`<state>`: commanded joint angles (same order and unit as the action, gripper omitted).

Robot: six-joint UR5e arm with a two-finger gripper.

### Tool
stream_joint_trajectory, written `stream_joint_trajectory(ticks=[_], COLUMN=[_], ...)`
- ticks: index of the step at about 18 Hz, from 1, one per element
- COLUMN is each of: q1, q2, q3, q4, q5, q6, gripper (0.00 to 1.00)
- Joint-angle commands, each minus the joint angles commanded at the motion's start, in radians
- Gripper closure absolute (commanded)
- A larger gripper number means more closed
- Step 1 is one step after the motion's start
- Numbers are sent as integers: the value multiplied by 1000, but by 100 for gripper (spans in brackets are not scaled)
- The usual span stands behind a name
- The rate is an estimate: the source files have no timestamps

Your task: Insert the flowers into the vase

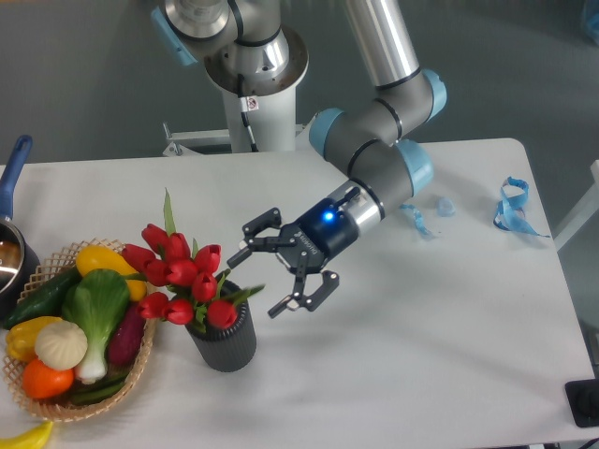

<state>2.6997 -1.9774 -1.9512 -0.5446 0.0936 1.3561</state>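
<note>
The red tulips, the flowers (180, 279), stand with their stems inside the dark grey ribbed vase (225, 342) and lean left toward the basket. One long green leaf sticks up above the blooms. My gripper (265, 275) is just right of the vase's mouth, open, its fingers spread wide with nothing between them. It is apart from the flowers.
A woven wicker basket (140, 354) of toy vegetables sits left of the vase, with a clear gap between them. A dark pot with a blue handle (13, 173) is at the far left edge. Blue ribbon scraps (512, 208) lie at the back right of the table.
</note>
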Motion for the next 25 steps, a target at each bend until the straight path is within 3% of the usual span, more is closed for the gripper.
stream_joint_trajectory(ticks=[7,11,15,21,25], q1=[55,126,172,169,155], q2=[41,58,60,60,65], q3=[2,-2,24,100,117], q4=[-2,-11,-12,-18,-23], q5=[12,69,275,607,889], q6=[-12,-15,-37,-227,-239], gripper=[0,0,0,0,0])
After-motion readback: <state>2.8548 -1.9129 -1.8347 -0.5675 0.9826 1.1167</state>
